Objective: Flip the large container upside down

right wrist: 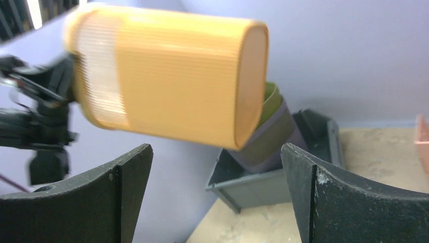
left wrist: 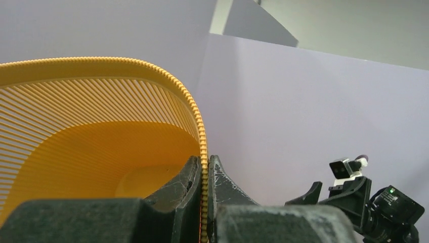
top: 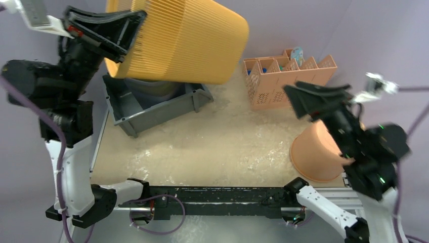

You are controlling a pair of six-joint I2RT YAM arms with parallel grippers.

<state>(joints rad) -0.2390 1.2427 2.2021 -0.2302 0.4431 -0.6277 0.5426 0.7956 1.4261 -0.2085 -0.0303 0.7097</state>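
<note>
The large yellow ribbed container (top: 179, 38) hangs in the air on its side above the grey bin, its mouth to the left and its base to the right. My left gripper (top: 121, 38) is shut on its rim; in the left wrist view the two fingers pinch the toothed rim (left wrist: 204, 172) and the yellow inside (left wrist: 96, 136) shows. In the right wrist view the container (right wrist: 167, 76) floats at the upper left, blurred. My right gripper (top: 316, 96) is open and empty at the right side of the table, apart from the container.
A grey bin (top: 152, 104) holding a grey tub stands under the container at the back left. A peach slotted organiser (top: 286, 76) stands at the back right. An orange bucket (top: 318, 152) lies by the right arm. A black rail (top: 217, 195) runs along the near edge.
</note>
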